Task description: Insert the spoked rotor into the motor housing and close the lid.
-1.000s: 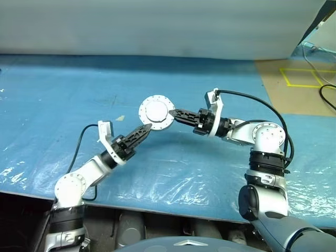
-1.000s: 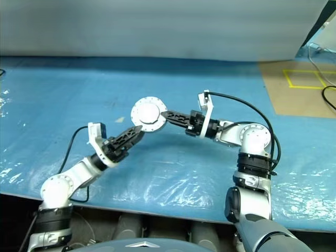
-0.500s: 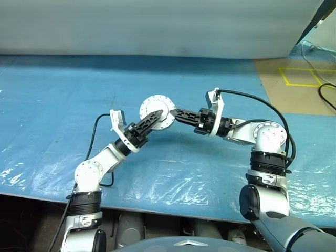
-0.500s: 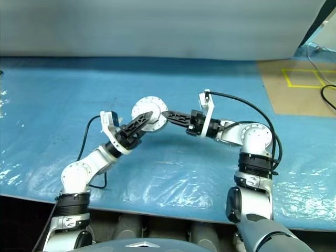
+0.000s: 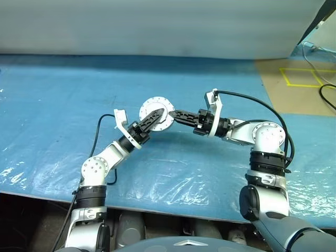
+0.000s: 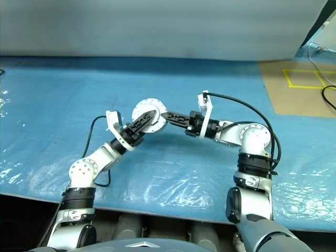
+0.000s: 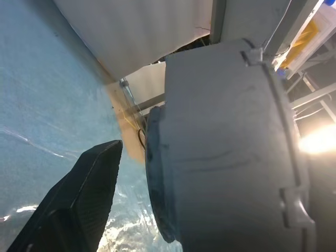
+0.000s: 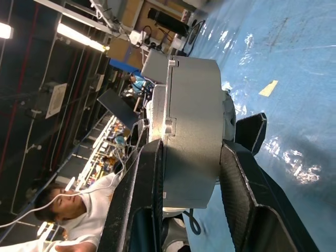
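My right gripper [image 5: 175, 112] is shut on the rim of the motor housing [image 5: 157, 102], a thick round grey part held up in the air above the blue sheet. Its flat silver face with a scalloped rim is turned toward me, and I cannot tell whether that face is the lid. In the right wrist view both black fingers [image 8: 140, 195] clamp its grey wall [image 8: 191, 131]. My left gripper [image 5: 154, 115] is open at the housing's lower left edge. One left finger [image 7: 79, 202] stands just apart from the grey body [image 7: 226, 147]. The spoked rotor is out of view.
A blue plastic sheet [image 5: 63, 94] covers the table, with a pale wall behind. Brown board with a yellow taped square [image 5: 300, 77] and a black cable lies at the far right. A small yellowish scrap [image 8: 270, 87] lies on the sheet. A person [image 8: 79, 210] sits beyond.
My left arm has swung forward and to the right, bringing its open fingers from beside the housing onto its lower left edge. The right gripper and the housing have stayed in place.
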{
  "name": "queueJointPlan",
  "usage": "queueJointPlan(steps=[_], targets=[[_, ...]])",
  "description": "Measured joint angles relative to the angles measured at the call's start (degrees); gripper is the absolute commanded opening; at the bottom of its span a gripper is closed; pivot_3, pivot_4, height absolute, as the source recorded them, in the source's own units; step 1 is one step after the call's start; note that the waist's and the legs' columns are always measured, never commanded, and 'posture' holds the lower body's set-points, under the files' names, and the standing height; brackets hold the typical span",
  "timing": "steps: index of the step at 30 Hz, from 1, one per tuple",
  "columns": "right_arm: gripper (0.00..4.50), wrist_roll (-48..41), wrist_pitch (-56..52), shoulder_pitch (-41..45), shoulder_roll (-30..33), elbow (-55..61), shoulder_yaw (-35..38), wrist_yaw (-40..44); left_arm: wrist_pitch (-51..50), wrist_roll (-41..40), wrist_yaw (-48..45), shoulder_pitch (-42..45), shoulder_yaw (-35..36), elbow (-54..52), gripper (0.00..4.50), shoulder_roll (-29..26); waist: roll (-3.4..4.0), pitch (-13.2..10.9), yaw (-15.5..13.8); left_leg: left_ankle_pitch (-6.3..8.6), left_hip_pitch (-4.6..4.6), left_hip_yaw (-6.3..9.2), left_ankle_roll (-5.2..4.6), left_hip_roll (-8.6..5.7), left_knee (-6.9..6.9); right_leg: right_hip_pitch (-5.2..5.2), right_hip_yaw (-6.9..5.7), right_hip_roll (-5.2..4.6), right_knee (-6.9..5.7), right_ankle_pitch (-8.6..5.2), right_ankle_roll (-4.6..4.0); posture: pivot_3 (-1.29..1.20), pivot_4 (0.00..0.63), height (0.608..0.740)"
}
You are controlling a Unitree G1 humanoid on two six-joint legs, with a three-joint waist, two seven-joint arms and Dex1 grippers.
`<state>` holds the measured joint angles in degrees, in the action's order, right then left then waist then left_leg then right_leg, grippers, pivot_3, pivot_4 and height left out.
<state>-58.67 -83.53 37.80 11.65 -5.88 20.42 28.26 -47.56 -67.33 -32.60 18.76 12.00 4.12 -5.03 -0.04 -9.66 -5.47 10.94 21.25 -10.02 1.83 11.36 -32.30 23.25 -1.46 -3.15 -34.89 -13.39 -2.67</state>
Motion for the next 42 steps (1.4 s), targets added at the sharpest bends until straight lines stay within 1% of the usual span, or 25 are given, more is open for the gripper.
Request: queueJointPlan(steps=[2,4,5,15,22,24,25,27,31,34,42], targets=[[1.13,0.10,0.38,-0.35,-0.08,0.00,-0.07,-0.31,-0.01,-0.09,-0.31,0.03,0.15,0.11,3.58,0.31,0.00,0.00,-0.03,0.00,0.00,-0.01,0.00,0.00,0.00,0.00,0.00,0.00,0.00,0.00,0.00,0.00,0.150,0.740],[1.13,0.37,0.73,-0.58,-0.07,-0.06,-0.29,-0.67,-0.01,-0.17,-0.16,0.05,0.29,0.48,2.89,0.65,0.00,0.00,-0.05,0.00,0.01,-0.01,0.00,-0.01,-0.01,0.00,0.00,0.00,0.00,0.00,0.00,0.00,0.150,0.740],[1.13,0.29,0.97,-0.65,-0.21,-0.08,-0.24,-0.53,-0.03,-0.76,-0.29,0.08,0.81,0.78,2.70,1.14,0.00,0.00,-0.05,0.00,0.01,-0.01,0.00,-0.02,-0.01,0.00,0.00,-0.01,0.00,0.00,0.00,0.00,0.150,0.740],[1.13,-0.05,2.41,-0.65,-0.48,-0.07,-0.30,-0.38,-0.38,-1.86,0.47,1.07,2.13,1.29,2.64,2.46,0.00,0.00,-0.05,0.00,0.01,-0.01,0.00,-0.01,-0.02,0.00,0.00,-0.01,-0.01,0.00,0.00,0.00,0.150,0.740],[1.13,0.80,6.21,-2.56,0.04,0.97,-3.02,1.37,-0.60,-1.19,1.03,1.05,1.85,1.40,2.63,2.44,0.00,0.00,-0.05,0.00,0.02,-0.01,0.00,-0.01,-0.01,0.00,0.00,-0.01,-0.01,0.00,0.00,0.00,0.150,0.740],[1.89,1.53,7.84,-3.14,0.24,1.51,-4.07,2.08,-0.60,-1.03,1.00,1.06,1.85,1.72,2.63,2.41,0.00,0.00,-0.04,0.00,0.01,-0.01,0.00,0.00,-0.02,0.00,0.00,-0.01,-0.01,0.00,0.00,0.00,0.150,0.740],[2.14,2.41,8.48,-3.30,0.49,1.73,-4.66,1.98,-0.42,-0.47,1.24,1.19,1.92,1.74,2.63,2.34,0.00,0.00,-0.03,0.00,0.01,0.00,0.00,0.00,-0.02,0.00,0.00,-0.01,-0.02,0.00,0.00,0.00,0.150,0.740],[2.80,2.54,8.19,-3.31,0.78,1.56,-4.96,1.64,-0.39,0.12,2.08,1.40,2.18,1.81,2.63,1.91,0.00,0.00,-0.02,0.00,0.01,0.01,-0.01,0.00,-0.03,0.00,0.00,0.00,-0.02,0.00,0.00,0.00,0.150,0.740],[2.80,2.10,6.69,-2.50,0.08,-0.82,-3.17,0.31,-0.36,0.53,3.50,2.28,2.74,2.93,2.63,2.49,0.00,0.00,-0.04,0.00,0.03,0.00,-0.01,-0.01,-0.06,0.00,0.00,-0.01,-0.02,0.00,0.00,0.00,0.150,0.740],[2.84,1.98,6.37,-2.45,0.07,-1.08,-3.14,0.24,-0.11,0.50,4.61,3.12,3.97,3.03,2.48,2.74,0.00,0.00,-0.04,0.00,0.03,0.01,-0.01,-0.01,-0.05,0.00,-0.01,0.00,-0.02,0.00,0.00,0.00,0.150,0.740],[2.84,1.74,5.97,-2.33,-0.08,-1.09,-3.09,0.16,1.73,1.48,6.90,3.45,6.12,3.47,2.47,2.88,-0.01,0.00,-0.04,0.00,0.05,0.01,-0.01,-0.01,-0.06,0.00,-0.01,-0.01,-0.02,0.01,0.00,0.00,0.150,0.740]])
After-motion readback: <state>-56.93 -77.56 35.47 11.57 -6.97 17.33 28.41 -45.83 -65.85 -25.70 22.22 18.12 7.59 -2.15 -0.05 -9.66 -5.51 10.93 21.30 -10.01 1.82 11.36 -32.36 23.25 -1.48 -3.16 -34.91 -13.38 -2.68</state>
